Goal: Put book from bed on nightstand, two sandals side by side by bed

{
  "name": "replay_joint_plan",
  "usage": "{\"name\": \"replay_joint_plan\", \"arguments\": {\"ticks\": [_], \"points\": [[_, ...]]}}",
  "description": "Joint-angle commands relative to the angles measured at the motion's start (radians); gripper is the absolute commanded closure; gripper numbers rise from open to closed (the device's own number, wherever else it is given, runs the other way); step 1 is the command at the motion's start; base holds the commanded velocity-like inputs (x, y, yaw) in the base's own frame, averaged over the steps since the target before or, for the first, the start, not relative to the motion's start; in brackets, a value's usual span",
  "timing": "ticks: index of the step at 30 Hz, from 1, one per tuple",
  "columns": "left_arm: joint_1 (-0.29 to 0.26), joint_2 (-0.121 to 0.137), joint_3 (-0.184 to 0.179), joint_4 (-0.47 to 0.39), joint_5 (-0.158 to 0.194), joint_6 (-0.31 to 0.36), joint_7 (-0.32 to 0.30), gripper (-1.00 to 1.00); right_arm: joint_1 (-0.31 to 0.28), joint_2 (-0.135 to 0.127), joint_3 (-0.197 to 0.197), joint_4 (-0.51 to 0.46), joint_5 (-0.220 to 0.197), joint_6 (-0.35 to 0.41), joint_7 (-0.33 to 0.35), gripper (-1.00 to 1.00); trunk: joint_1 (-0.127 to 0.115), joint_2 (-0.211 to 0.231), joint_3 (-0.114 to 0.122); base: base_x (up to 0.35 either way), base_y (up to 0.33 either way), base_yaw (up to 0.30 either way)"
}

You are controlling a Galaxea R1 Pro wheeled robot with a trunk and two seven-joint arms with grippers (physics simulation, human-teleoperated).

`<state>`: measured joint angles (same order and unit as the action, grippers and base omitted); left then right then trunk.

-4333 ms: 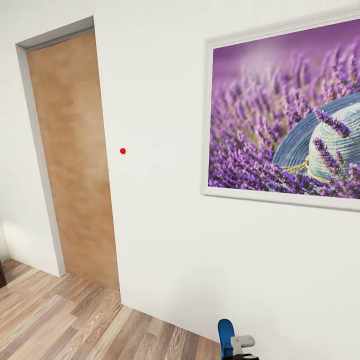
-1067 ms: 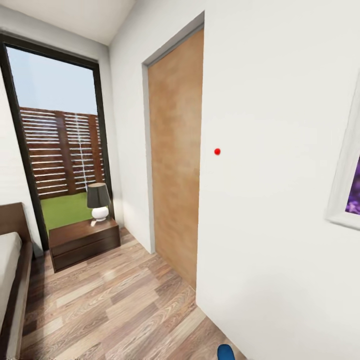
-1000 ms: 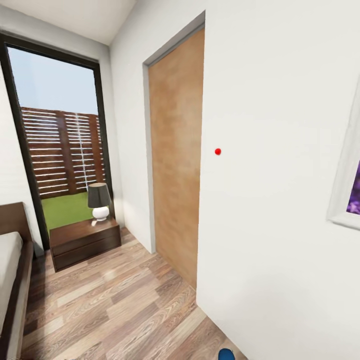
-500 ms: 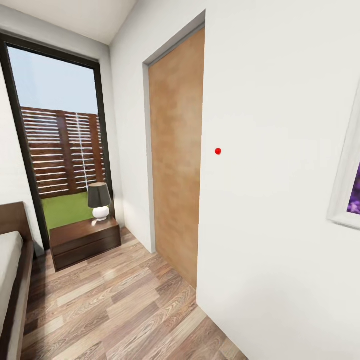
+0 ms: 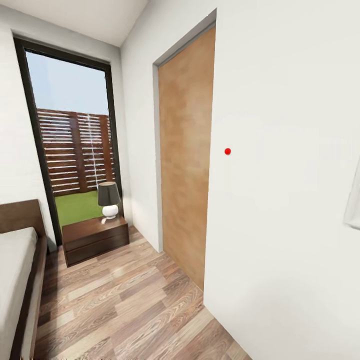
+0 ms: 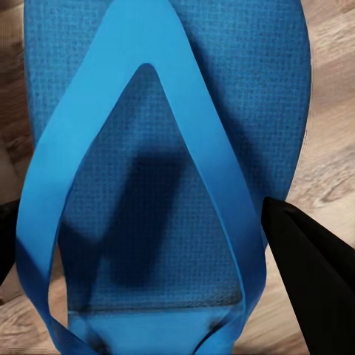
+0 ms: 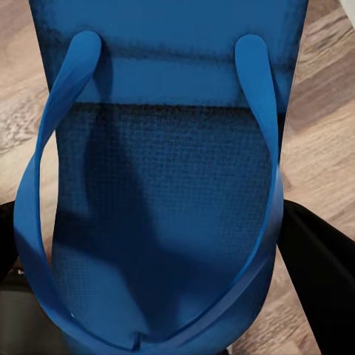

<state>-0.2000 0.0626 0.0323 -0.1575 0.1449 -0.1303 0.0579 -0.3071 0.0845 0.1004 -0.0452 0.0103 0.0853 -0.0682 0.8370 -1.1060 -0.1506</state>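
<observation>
Facing the nightstand (image 5: 95, 239), head view showed the bed (image 5: 17, 280) to its left; no writing was legible. Each wrist view showed a sandal (image 6: 163, 148) (image 7: 166, 185) clamped between dark fingers (image 6: 307, 274) (image 7: 318, 259).

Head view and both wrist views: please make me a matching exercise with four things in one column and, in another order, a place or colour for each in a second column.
Things:
1. lamp
2. nightstand
3. sandal in the left pincer
4. bed

Places or colours:
A. at the head view's left edge, with a light grey mattress
B. bright blue, seen between two dark fingers
C. standing on the nightstand
D. dark brown, in front of the tall window

Right pairs: 1-C, 2-D, 3-B, 4-A
</observation>
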Motion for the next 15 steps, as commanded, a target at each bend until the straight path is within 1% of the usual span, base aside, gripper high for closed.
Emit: {"name": "replay_joint_plan", "arguments": {"ticks": [1, 7, 11, 15], "points": [[-0.001, 0.000, 0.003, 0.001, 0.005, -0.003, -0.001, 1.00, 0.002, 0.000, 0.008, -0.002, 0.001, 0.007, -0.004, 1.00, 0.000, -0.001, -0.001, 0.000, 0.000, 0.253], [-0.001, -0.002, 0.003, 0.002, 0.004, -0.003, -0.001, 1.00, 0.011, -0.003, 0.007, -0.002, 0.002, 0.007, -0.004, 1.00, 0.000, -0.001, -0.001, 0.000, 0.000, 0.227], [0.000, -0.002, 0.003, 0.002, 0.004, -0.003, -0.001, 1.00, 0.014, -0.007, 0.007, -0.003, 0.002, 0.007, -0.004, 1.00, 0.000, -0.001, -0.001, 0.037, 0.000, 0.101], [0.001, -0.001, 0.003, 0.003, 0.004, -0.003, -0.001, 1.00, 0.017, -0.006, 0.007, -0.003, 0.002, 0.007, -0.004, 1.00, 0.000, -0.001, -0.001, 0.153, 0.000, 0.038]]}}
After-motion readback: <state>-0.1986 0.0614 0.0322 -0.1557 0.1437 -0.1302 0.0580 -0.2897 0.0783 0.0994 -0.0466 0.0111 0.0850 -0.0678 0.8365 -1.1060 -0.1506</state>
